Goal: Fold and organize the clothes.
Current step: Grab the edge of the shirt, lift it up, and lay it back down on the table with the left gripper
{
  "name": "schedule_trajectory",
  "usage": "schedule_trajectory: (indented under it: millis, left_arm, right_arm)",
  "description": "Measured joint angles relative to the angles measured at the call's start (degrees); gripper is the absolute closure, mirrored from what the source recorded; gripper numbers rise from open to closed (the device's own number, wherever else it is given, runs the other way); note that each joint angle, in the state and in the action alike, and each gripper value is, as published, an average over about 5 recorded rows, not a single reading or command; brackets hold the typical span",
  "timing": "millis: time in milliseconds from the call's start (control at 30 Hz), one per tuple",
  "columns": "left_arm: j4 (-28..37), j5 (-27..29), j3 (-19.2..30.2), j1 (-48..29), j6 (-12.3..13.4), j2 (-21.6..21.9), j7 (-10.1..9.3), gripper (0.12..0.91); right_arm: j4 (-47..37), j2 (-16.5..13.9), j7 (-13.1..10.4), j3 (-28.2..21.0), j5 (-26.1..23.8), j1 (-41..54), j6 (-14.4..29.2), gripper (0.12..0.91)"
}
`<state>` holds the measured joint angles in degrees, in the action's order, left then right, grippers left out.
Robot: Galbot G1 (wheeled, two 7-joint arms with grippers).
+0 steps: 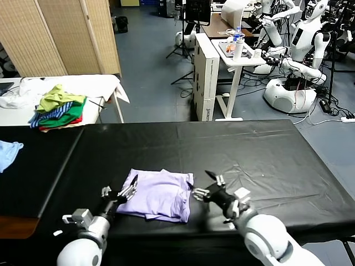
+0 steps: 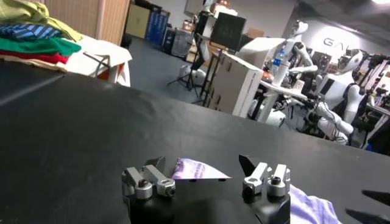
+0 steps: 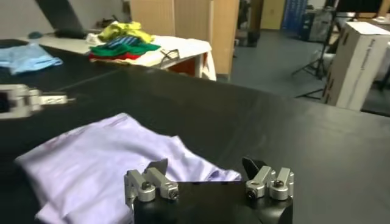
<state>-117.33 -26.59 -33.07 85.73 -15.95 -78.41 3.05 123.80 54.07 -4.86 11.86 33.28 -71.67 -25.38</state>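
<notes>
The lavender T-shirt (image 1: pixel 160 194) lies folded into a rough rectangle on the black worktop (image 1: pixel 249 155), close to the near edge and slightly left of the middle. Its folded edges are fairly straight, with some wrinkles along the near side, and a corner pokes up at its far right.

The left claw (image 1: pixel 126 189) sits at the shirt's left edge with its fingers spread open, holding nothing; in the left wrist view (image 2: pixel 204 176) a bit of the lavender cloth shows between the spread tips. The right claw (image 1: pixel 209 187) stands just beside the shirt's right edge, also wide open and empty, and in the right wrist view (image 3: pixel 207 173) the cloth spreads out ahead of it and to one side.

The black cover stretches bare from the shirt to the far edge and out to the right. A seam or fold line runs through the cover to the left of the shirt. A small light blue cloth (image 1: pixel 9 152) lies at the far left of the worktop, well apart from the shirt.

Behind stands a white table (image 1: pixel 83 88) carrying a heap of green, striped and red garments (image 1: pixel 58 108). Woven screens (image 1: pixel 61 33), a white cabinet (image 1: pixel 206 72) and other white robots (image 1: pixel 302 50) stand on the grey floor.
</notes>
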Motion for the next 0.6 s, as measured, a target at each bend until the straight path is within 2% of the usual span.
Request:
schedule_trajectory:
  millis: [333, 600]
  left_arm:
    - [5.9, -1.8, 0.0, -0.3, 3.0, -0.7, 3.31, 0.123]
    - [7.8, -7.6, -0.7, -1.1, 2.6, -0.6, 4.08, 0.123]
  right_arm:
    - [5.3, 1.8, -0.2, 14.6, 0.4, -14.4, 1.2, 0.118]
    - [5.8, 2.6, -0.1, 18.0, 0.2, -18.0, 1.1, 0.118]
